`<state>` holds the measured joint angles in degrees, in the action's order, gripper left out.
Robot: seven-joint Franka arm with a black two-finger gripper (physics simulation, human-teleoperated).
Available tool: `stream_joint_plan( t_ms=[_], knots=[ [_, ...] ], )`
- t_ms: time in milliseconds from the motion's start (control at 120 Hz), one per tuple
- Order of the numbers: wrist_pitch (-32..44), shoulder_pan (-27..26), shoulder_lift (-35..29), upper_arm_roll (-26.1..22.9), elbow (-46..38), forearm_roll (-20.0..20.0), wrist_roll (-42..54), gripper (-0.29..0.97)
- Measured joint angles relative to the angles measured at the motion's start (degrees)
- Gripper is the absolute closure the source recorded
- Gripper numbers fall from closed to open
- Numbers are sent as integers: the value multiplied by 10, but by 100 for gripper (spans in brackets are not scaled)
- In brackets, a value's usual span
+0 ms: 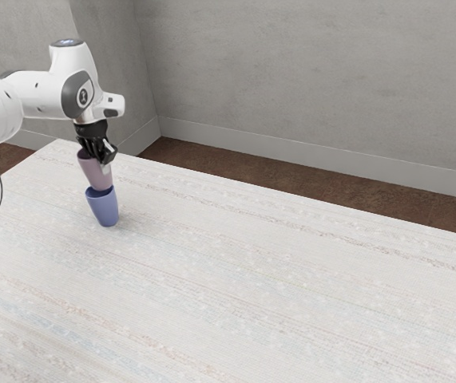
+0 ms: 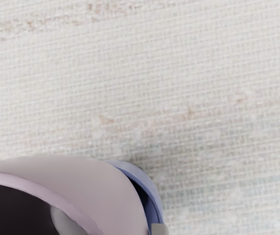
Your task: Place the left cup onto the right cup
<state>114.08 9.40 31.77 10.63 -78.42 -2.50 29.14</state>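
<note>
**A:** Where's the mauve cup point(image 1: 94, 172) at this point?

**B:** In the left part of the exterior view, a little above the middle. Its base is down in the mouth of the blue cup point(image 1: 103, 207), which stands on the tabletop point(image 1: 275, 271). It seems to lean slightly toward the frame's upper left rather than sit straight.

**A:** And the jaws?

**B:** They are pinching the mauve cup's rim from above — one finger looks to be inside the wall and the other outside. The wrist view fits that, with the mauve rim right under the hand and a sliver of the blue rim showing just beyond it.

**A:** So is the job done?

**B:** Mostly, I'd say. Cup is on cup, so the carrying and lowering look finished. What's left is letting go and lifting clear — and given the lean, I'd judge the mauve cup may settle or rock a little once released.
</note>
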Motion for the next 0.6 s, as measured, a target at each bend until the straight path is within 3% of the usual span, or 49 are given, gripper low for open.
stream_joint_plan(
  t_ms=[600],
  knots=[
    [-7, 4, -8, 1, -8, 1, -3, 78]
  ],
)
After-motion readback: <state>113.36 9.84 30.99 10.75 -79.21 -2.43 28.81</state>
